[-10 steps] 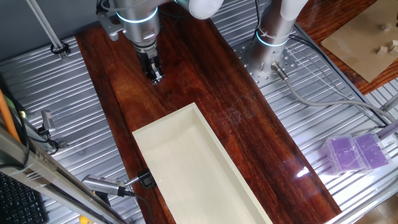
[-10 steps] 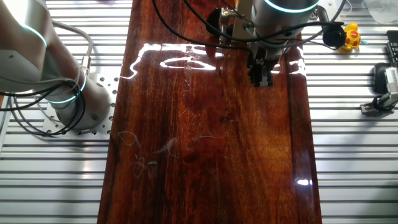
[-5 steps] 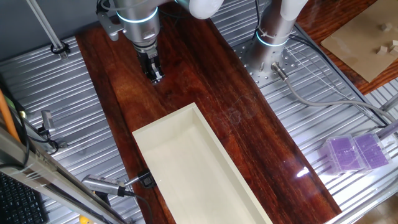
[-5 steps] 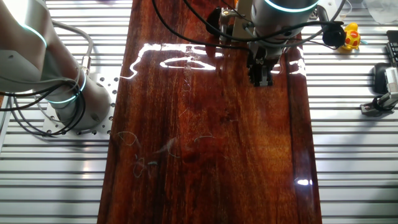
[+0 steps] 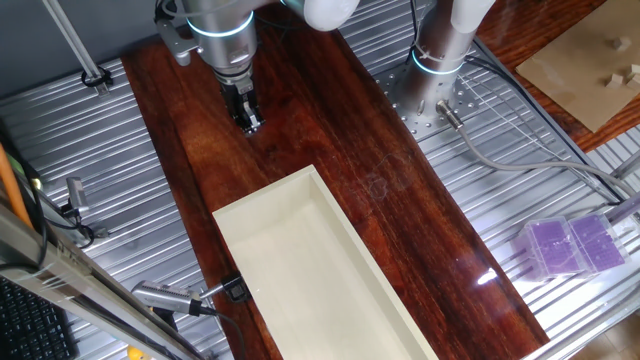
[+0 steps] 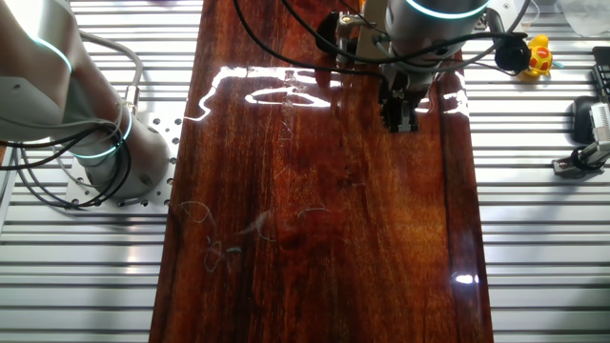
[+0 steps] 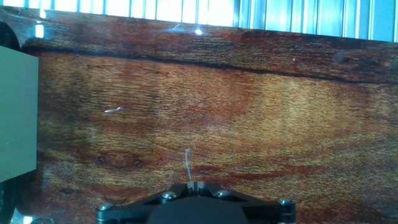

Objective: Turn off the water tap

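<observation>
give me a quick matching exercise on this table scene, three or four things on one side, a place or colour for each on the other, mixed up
Things:
1. gripper
2. cream tray
3. purple box
4. yellow rubber duck

Places or colours:
A. on the ribbed metal surface, apart from the wooden board
B. beside black gear at the far edge of the metal surface
C. above the dark wooden board, near one end of it
D. lying on the wooden board, long and open-topped

Pairs: 1-C, 2-D, 3-A, 4-B

Bare wooden board (image 5: 330, 130) around the gripper (image 5: 250, 124), cream tray (image 5: 300, 270) the only obstacle nearby.
</observation>
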Available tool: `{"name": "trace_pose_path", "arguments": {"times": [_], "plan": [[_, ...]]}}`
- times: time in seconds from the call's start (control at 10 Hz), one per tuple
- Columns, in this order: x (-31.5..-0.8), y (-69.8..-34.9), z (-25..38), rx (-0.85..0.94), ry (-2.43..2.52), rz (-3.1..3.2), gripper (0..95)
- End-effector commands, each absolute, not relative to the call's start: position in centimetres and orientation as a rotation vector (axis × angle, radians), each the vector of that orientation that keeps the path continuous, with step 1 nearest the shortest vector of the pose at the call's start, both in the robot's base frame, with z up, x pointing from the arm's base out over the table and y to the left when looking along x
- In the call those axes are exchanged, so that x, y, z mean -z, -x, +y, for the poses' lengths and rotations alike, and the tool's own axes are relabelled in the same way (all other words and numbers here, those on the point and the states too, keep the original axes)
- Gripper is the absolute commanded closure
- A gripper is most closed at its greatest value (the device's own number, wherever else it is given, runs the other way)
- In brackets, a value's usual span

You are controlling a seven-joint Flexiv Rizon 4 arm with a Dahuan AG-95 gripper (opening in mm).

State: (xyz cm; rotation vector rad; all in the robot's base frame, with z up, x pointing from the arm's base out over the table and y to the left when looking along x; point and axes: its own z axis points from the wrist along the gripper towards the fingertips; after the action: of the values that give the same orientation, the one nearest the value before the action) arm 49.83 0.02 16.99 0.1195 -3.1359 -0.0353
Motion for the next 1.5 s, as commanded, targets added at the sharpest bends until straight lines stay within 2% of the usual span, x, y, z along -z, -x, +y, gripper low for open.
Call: {"name": "trace_pose_path", "arguments": {"times": [0.1,0.8,0.9,1.5], "plan": [[-17.0,-49.8,0.0,0.035,-0.120,-3.135,95.0],[-17.0,-49.8,0.0,0.035,-0.120,-3.135,95.0],[-15.3,-50.1,4.1,0.005,-0.232,-3.108,95.0],[-17.6,-48.4,-1.2,0.047,-0.349,-3.080,95.0]]}}
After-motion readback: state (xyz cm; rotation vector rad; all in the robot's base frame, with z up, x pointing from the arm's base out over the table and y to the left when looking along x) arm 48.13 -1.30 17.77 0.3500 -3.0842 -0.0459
